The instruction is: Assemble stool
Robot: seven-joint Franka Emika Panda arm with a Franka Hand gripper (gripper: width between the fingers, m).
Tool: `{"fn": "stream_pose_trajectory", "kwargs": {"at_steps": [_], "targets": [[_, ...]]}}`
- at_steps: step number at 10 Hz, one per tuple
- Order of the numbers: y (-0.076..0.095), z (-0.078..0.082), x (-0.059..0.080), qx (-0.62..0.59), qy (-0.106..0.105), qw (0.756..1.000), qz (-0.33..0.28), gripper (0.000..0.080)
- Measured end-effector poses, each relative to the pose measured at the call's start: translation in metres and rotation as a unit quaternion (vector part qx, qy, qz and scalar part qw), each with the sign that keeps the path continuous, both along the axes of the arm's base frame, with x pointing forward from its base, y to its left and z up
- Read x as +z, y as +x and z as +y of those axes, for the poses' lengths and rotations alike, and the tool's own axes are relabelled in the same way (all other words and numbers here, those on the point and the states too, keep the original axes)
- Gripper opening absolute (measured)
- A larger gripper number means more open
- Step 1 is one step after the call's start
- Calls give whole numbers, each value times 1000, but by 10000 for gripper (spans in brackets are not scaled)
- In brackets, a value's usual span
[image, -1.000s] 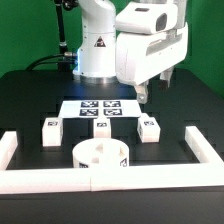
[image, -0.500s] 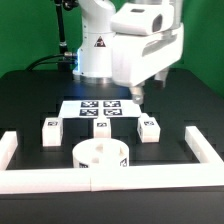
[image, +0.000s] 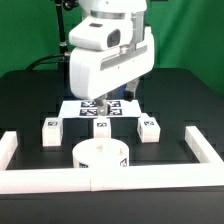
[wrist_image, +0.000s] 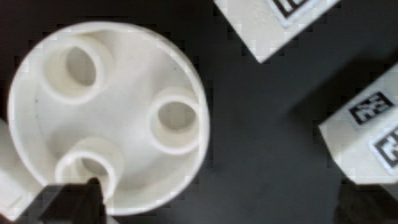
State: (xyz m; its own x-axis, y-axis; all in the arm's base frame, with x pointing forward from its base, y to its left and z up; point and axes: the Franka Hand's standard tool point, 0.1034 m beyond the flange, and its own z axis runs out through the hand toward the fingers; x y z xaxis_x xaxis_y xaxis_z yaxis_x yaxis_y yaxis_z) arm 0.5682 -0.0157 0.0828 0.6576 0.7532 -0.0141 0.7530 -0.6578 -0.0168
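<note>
Right, gripper (image: 114, 99) hung near the marker board (image: 78, 112), jaws wide apart, nothing held. Seat (image: 101, 158) lay flat by the front rail (image: 40, 180), round, no long axis, sockets facing up. 3 legs (image: 102, 125) in a row btwn seat & board.

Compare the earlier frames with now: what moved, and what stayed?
The white robot arm swung toward the exterior view's left, carrying its open, empty gripper along. Nothing was grasped or released. The round white plastic seat disc and three chunky white legs stayed put.
</note>
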Motion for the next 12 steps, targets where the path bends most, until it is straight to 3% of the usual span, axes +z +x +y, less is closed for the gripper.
{"fn": "stream_pose_trajectory", "kwargs": {"at_steps": [4, 9, 12], "targets": [[17, -14, -38, 0, 2, 1000, -10, 650], [21, -12, -43, 0, 2, 1000, -9, 650], [4, -5, -61, 4, 5, 1000, -9, 650]]}}
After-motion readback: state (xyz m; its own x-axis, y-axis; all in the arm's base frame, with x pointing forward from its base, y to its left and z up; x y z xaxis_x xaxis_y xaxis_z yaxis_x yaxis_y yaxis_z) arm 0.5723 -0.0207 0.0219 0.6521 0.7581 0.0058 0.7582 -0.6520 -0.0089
